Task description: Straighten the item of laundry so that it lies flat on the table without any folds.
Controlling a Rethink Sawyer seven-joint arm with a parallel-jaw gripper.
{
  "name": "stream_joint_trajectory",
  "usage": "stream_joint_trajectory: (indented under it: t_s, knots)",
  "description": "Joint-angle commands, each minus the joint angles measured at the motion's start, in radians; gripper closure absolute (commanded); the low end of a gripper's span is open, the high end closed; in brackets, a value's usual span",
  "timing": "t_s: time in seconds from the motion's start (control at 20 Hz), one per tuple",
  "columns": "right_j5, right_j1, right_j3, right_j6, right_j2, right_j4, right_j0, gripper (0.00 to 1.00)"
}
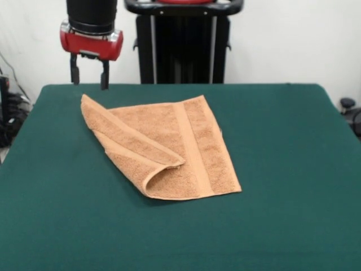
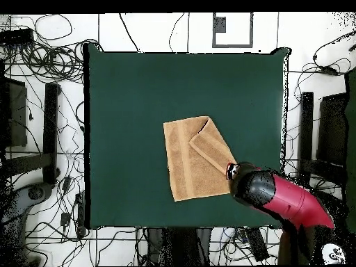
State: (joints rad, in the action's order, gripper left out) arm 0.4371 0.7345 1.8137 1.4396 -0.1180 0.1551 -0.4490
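Note:
The item of laundry (image 1: 194, 141) is an orange-tan towel lying a little left of the middle of the green table (image 1: 282, 169). Its left part is folded diagonally over the rest, with a rounded fold edge toward the front. One flat woven band runs across the uncovered right part. My gripper (image 1: 89, 78) hangs open and holds nothing, raised above the towel's far left corner. In the overhead view the towel (image 2: 186, 163) has its folded flap (image 2: 212, 142) on the right side, and the red and black arm (image 2: 271, 195) ends over the towel's lower right corner, hiding the fingers.
The table (image 2: 125, 104) stretches well beyond the towel on every side. Black stands (image 2: 50, 132) and many cables (image 2: 42, 52) lie on the floor around it. The robot's black pedestal (image 1: 180, 45) stands behind the far edge.

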Motion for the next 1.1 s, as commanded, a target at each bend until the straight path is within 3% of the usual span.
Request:
stream_joint_trajectory:
  t_s: [0.05, 0.75, 1.1]
  knots:
    - [0.103, -0.073, -0.076, 0.139, 0.115, -0.055, 0.056, 0.00]
    - [0.149, -0.122, -0.156, 0.211, 0.070, -0.093, 0.179, 0.00]
    - [0.175, -0.129, -0.166, 0.200, 0.065, -0.122, 0.196, 0.00]
